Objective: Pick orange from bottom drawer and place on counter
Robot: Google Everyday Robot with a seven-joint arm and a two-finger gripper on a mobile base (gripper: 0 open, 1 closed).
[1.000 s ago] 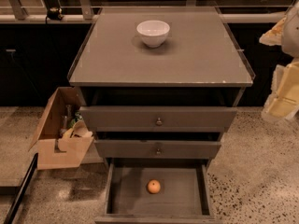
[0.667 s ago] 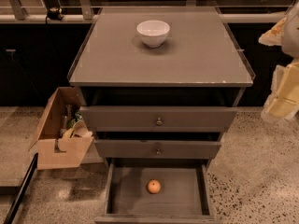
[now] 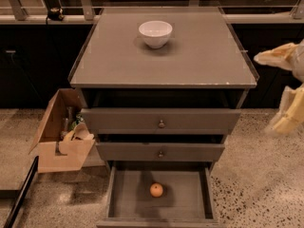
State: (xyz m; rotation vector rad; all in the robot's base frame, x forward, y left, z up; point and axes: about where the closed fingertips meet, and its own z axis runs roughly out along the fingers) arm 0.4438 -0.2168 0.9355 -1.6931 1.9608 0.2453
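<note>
From where I stand there is only the one camera view, looking down at the front of a dark grey-brown cabinet. Its flat counter (image 3: 199, 63) has a raised strip along the edge, and a white bowl (image 3: 155, 33) sits upright near the back of it, a little left of the middle.

Below the counter are three drawers. The top drawer (image 3: 123, 120) and the middle drawer (image 3: 199, 152) each have a small round knob and are pulled out only slightly. The bottom drawer (image 3: 126, 198) is pulled out furthest, so its flat floor is in plain sight. The orange (image 3: 156, 190) lies on that floor, roughly midway between the side walls and touching none of them.

The gripper (image 3: 268, 91) hangs at the right edge of the view, off to the side of the cabinet and level with the counter's front edge. It is well apart from the orange. Its two pale fingers (image 3: 280, 56) are spread, one above the other, with nothing between them.

An open cardboard box (image 3: 57, 151) with odds and ends inside stands on the speckled floor (image 3: 256, 175) to the left of the cabinet.
</note>
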